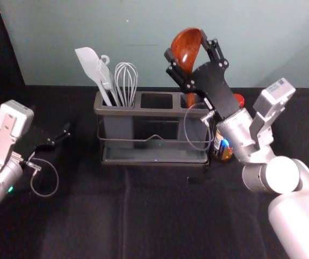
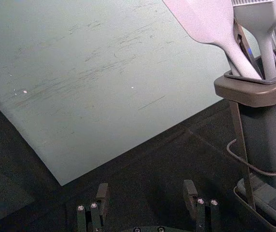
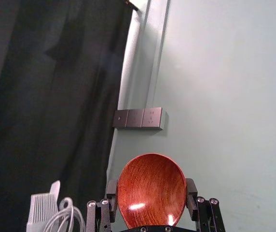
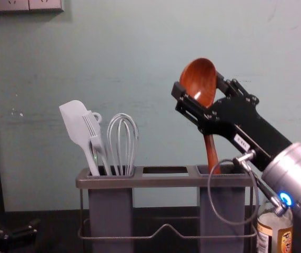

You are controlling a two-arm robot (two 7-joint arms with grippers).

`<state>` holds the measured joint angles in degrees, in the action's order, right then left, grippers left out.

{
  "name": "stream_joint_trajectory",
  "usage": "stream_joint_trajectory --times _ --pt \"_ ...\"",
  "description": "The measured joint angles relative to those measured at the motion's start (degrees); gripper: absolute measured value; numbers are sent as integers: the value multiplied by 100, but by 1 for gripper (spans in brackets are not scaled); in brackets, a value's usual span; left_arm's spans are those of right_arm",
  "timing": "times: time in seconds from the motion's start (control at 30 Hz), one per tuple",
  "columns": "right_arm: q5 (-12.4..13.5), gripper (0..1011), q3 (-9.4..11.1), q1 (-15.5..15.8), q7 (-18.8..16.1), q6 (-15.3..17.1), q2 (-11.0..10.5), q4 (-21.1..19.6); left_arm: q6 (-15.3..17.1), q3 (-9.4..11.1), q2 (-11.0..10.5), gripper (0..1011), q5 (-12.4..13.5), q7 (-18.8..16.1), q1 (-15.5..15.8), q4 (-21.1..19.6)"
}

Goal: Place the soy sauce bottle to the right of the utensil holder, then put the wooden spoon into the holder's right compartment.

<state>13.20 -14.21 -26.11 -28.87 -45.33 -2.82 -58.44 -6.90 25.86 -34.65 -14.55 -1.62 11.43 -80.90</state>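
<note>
Jaws set against both sides of its bowl, the right gripper (image 4: 199, 87) holds the spoon (image 4: 198, 76) above the holder's (image 1: 154, 112) right end, handle lowered into the right compartment (image 4: 227, 203); how deep it reaches, one cannot tell. The bottle (image 4: 277, 224) stands upright just right of the holder. Well left of it waits the idle left gripper (image 2: 146, 191), jaws wide and bare.

The release looks the likeliest trouble: a curved, polished bowl gives flat pads little to bite, so the spoon could twist or drop askew if they part unevenly. A cable (image 4: 209, 192) looping before the holder's right end may snag its rail (image 4: 140, 237) on the way out, and the arm, close above the bottle, could tip it.

The spoon is glossy red-brown wood, grain showing across a deep oval. The holder pairs smooth grey, box-like cups with a rounded brownish rim and thin rail, peaked mid-front. At its left stand a flat, pale spatula (image 4: 75, 121), a ridged brush (image 4: 93, 129) and a balloon-shaped whisk (image 4: 122, 137).
</note>
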Motion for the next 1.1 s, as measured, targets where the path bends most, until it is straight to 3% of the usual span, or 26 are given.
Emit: stream_joint_trajectory --times 0.47,1.1 --pt "-55 837 66 243 -46 -29 -76 9 0 0 0 1000 0 0 0 0" --pt "-177 837 58 304 -16 -9 -90 53 0 0 0 1000 0 0 0 0"
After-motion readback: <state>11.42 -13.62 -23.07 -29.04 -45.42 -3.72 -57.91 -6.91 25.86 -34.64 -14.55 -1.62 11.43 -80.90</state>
